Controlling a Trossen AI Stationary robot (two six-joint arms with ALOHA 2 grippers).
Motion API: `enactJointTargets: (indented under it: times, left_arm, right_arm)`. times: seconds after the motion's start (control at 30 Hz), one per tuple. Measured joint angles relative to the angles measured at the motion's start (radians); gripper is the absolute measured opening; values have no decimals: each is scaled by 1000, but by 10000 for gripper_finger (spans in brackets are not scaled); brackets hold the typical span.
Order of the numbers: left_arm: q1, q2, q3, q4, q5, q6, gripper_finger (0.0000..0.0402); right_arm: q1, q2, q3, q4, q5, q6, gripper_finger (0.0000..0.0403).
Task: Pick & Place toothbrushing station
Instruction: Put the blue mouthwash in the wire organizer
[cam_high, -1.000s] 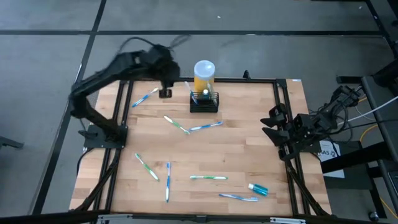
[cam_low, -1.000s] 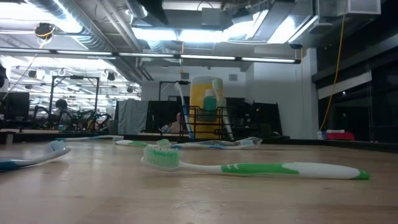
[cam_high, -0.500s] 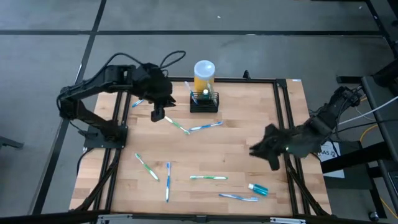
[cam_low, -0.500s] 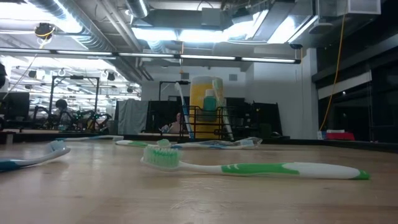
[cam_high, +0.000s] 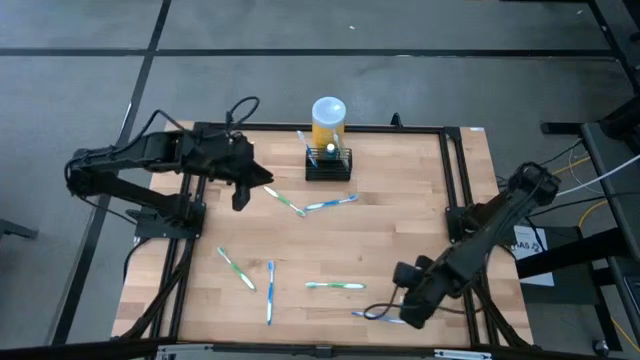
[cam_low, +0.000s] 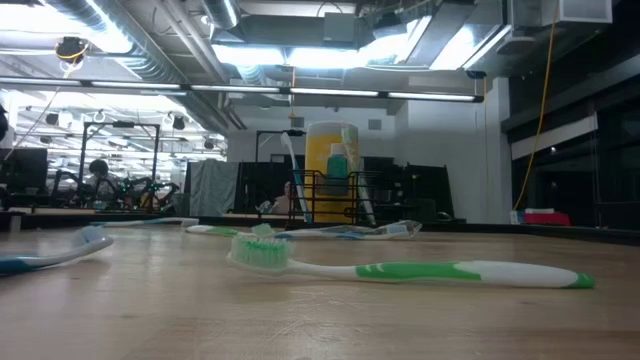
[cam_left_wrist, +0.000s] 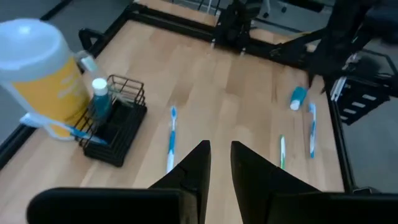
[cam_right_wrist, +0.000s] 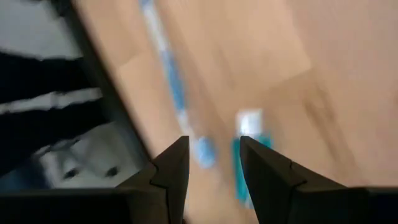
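Note:
The toothbrushing station (cam_high: 328, 164) is a small black wire holder standing upright at the table's far edge, in front of a yellow cylinder with a white top (cam_high: 328, 118). The left wrist view shows a teal tube and a blue brush standing in the station (cam_left_wrist: 116, 127). My left gripper (cam_high: 240, 197) hovers to the station's left with a narrow empty gap between its fingers (cam_left_wrist: 219, 155). My right gripper (cam_high: 398, 306) points down at the near right, open (cam_right_wrist: 211, 158) above a teal toothpaste tube (cam_right_wrist: 249, 146) and a blue toothbrush (cam_right_wrist: 171, 87).
Several toothbrushes lie flat on the wooden table: two near the middle (cam_high: 315, 205), two at the near left (cam_high: 255, 278), one green (cam_high: 335, 285) and one blue (cam_high: 385, 318) at the near edge. A black frame rail (cam_high: 455, 180) borders the table.
My left gripper has drawn back from beside the station toward the table's left and near side. My right gripper has swung from the right edge toward the near edge, come down and tipped to point down over the toothpaste tube.

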Motion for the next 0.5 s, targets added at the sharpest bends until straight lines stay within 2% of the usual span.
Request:
enactJointTargets:
  times: [0.1, 0.2, 0.3, 0.5]
  left_arm:
    - [-46, -1, -2, 6, -43, -5, 58]
    - [-77, 0, -2, 14, -60, -18, 58]
    - [-105, -1, -2, 19, -68, -35, 58]
    - [-152, -6, -2, 20, -90, -62, 58]
  right_arm:
    - [-31, 52, 0, 41, 14, -21, 146]
    - [-43, 95, 0, 40, -17, -45, 155]
    - [-37, 123, -3, 40, -74, -46, 172]
    - [-9, 143, -3, -11, -87, -57, 207]
